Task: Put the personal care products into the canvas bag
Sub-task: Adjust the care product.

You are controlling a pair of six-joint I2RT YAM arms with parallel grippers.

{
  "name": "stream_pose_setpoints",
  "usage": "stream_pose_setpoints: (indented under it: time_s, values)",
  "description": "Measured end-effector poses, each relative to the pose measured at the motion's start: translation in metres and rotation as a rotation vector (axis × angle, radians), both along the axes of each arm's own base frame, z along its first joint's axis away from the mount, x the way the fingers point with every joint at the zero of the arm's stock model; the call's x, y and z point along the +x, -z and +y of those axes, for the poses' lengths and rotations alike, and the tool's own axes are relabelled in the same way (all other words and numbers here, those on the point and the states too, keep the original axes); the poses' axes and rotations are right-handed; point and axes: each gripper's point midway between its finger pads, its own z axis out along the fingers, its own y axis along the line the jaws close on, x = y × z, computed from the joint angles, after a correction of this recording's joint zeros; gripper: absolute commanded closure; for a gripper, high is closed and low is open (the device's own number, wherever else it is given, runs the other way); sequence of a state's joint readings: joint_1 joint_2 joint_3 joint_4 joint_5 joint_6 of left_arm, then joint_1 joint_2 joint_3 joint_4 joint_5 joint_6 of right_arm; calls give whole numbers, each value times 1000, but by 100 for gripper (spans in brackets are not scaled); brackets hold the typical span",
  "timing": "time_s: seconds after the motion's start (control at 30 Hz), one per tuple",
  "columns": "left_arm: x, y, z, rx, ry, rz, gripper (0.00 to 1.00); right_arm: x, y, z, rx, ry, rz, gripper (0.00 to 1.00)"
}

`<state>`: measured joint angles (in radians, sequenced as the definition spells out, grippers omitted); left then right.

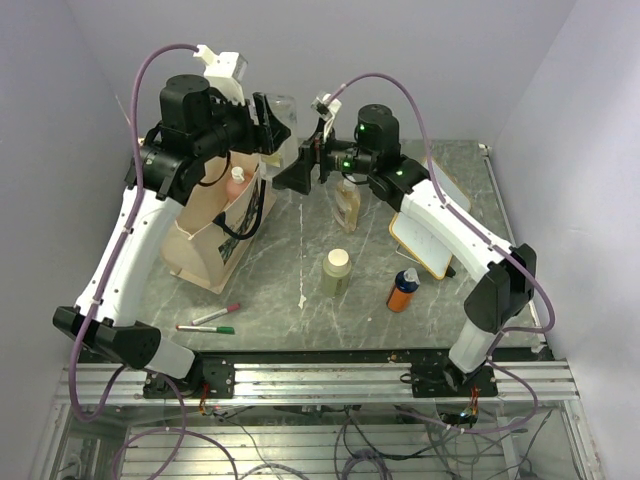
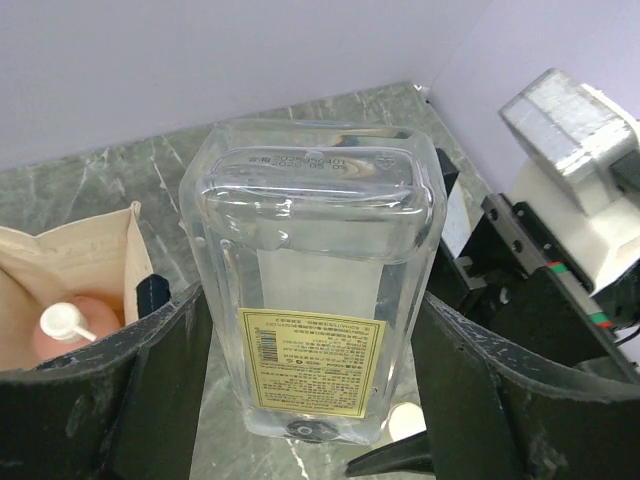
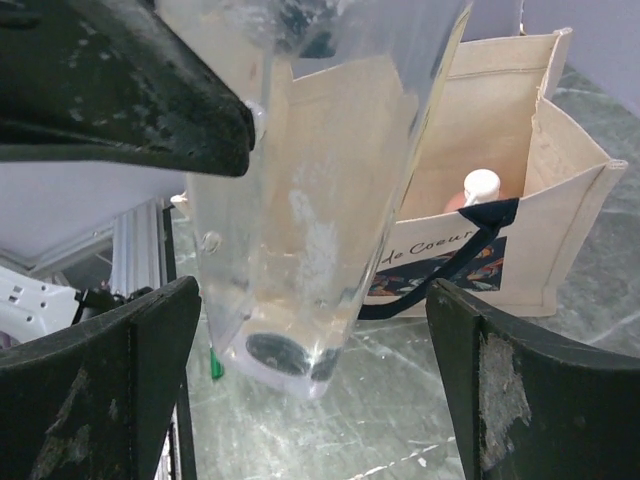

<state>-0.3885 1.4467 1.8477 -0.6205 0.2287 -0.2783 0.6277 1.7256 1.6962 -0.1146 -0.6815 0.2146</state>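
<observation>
My left gripper (image 1: 272, 122) is shut on the clear bottle (image 1: 286, 112) and holds it high in the air, right of the canvas bag (image 1: 205, 235). In the left wrist view the bottle (image 2: 310, 250) fills the gap between the fingers, base towards the camera. My right gripper (image 1: 297, 168) is open; its jaws stand wide on both sides of the bottle (image 3: 320, 200) without touching. The salmon-pink bottle (image 1: 237, 179) stands inside the bag. The amber bottle (image 1: 347, 205), pale green bottle (image 1: 336, 272) and orange bottle (image 1: 403, 290) stand on the table.
The wood-framed whiteboard (image 1: 428, 235) lies under the right arm at the right. Red (image 1: 216, 315) and green (image 1: 205, 328) marker pens lie near the front left. The bag's navy handle (image 3: 450, 255) hangs over its printed side. Walls close in the back and both sides.
</observation>
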Motion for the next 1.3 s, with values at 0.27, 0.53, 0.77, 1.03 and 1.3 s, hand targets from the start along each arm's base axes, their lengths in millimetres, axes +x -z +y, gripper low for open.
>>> stream_pose_setpoints:
  time_s: [0.27,0.53,0.77,1.03,1.3]
  values:
    - [8,16,-7,-44,-15,60,93,10,14,9,-2,56,77,55]
    - [19,35,-3,-55,-77,96,72,23,29,2,-62,147,69,100]
    - [8,40,-17,-70,32,79,1,21,34,-25,-115,132,-18,100]
    - [-42,-8,-16,38,267,-202,0,14,58,-102,-224,88,-49,100]
    - [-68,21,-22,274,528,-332,0,-29,70,-113,-309,-108,-140,100]
